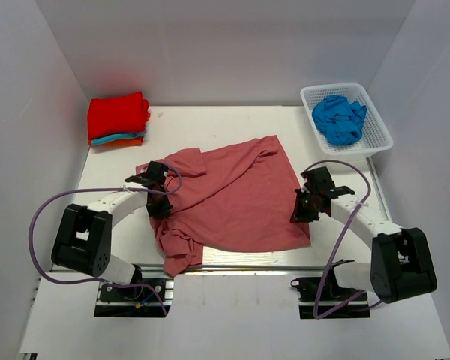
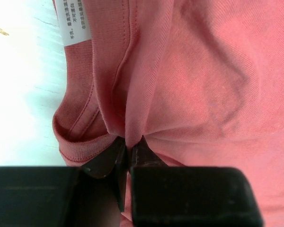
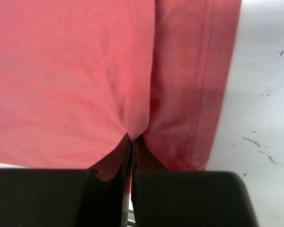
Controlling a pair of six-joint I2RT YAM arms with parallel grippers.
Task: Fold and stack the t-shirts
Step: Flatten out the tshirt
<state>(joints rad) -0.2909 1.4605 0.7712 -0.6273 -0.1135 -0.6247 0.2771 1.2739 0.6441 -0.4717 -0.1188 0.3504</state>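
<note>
**Entry: fold-and-stack, judged about midway.**

- Done: a folded pile at the bench (image 1: 210, 120) far-left corner, with the bright red shirt (image 1: 118, 114) on top and the turquoise shirt (image 1: 116, 138) and orange shirt (image 1: 120, 143) showing as thin edges beneath.
- In hand: the rose-red t-shirt (image 1: 232, 199), lying mid-bench, opened out but rumpled and not yet folded, its left side bunched. It is a fine soft knit that creases easily, with a double-stitched hem (image 3: 199, 94) and a white care label (image 2: 73, 21) at the neck.
- Left gripper (image 2: 128, 149): jaws clamped on a pinched ridge of cloth beside the collar.
- Right gripper (image 3: 131, 139): jaws closed on a fold just inside the hem.
- Waiting: the blue shirt (image 1: 339, 118), crumpled in the white lattice basket (image 1: 381, 133) at far right.
- Left to do, by my reading: fold the rose-red one, stack it, then the blue.
</note>
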